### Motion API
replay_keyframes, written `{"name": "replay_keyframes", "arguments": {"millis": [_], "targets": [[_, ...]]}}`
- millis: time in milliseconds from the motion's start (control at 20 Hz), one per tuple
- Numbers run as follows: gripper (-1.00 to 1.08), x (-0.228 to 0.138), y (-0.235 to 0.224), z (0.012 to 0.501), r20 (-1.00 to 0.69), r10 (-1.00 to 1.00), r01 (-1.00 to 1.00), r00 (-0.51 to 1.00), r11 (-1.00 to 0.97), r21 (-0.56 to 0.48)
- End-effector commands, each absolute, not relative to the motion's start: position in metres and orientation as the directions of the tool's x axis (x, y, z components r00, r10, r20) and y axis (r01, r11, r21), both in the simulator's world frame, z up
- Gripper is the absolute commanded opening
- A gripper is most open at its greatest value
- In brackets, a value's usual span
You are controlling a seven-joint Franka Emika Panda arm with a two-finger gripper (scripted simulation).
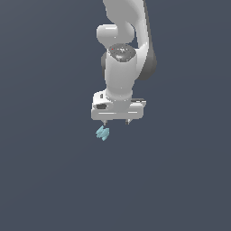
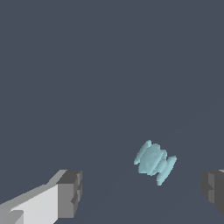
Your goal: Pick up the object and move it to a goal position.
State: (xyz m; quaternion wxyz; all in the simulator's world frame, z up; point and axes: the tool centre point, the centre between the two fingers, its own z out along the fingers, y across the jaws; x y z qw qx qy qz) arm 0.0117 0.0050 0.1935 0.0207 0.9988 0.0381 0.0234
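While the jaws of the gripper (image 1: 116, 122) stand apart and empty, the object (image 1: 103, 133) lies loose at its 7 o'clock, off-centre, so descending now risks clipping it aside.

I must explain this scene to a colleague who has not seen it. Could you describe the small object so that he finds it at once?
Start from the white robot arm in the exterior view and follow it down to its open gripper. Just below the finger on the exterior view's left sits the object. It is a tiny pale cyan, ridged, jagged-edged piece, the only coloured thing against the plain dark grey-blue surface.
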Motion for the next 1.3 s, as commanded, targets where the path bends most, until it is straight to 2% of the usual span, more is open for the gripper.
{"name": "replay_keyframes", "arguments": {"millis": [0,600,1250], "targets": [[1.0,0.011,0.003,0.191,0.043,0.099,0.097,0.994,-0.994,0.044],[1.0,0.004,-0.017,0.166,0.018,0.313,0.311,0.95,-0.949,0.048],[1.0,-0.008,-0.043,0.132,-0.006,0.593,0.593,0.805,-0.804,0.032]]}}
